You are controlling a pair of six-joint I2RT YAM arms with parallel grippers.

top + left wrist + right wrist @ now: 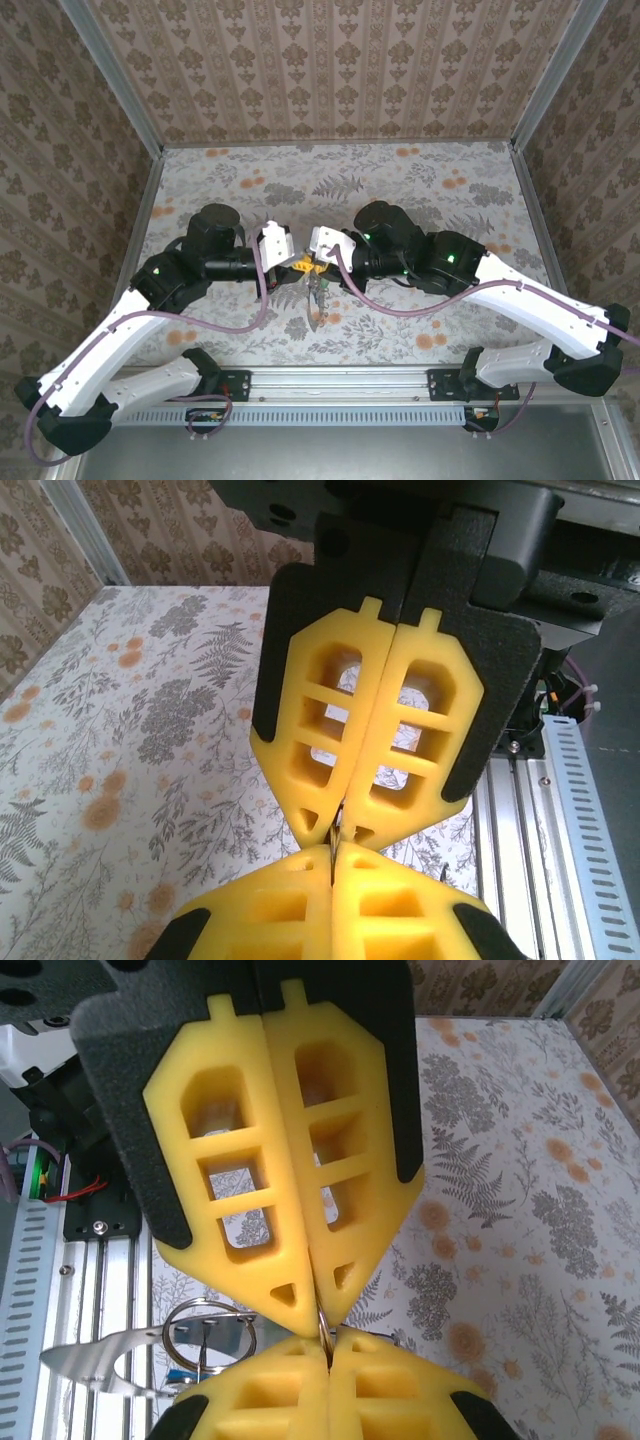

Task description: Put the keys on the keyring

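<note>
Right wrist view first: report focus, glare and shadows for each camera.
Right wrist: right gripper sharp and evenly lit, keyring glinting. Left wrist: left gripper sharp, table behind softer. Top external: even light, faint shadows, keys too small to resolve.

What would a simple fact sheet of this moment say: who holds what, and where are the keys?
left gripper: shut, tip to tip with the right gripper
right gripper: shut
between the tips: thin metal wire pinched in both seams
keyring: round loop just beside the tips
keys: one silvery key on the loop; others hard to make out
table: flowered cloth, below
</note>
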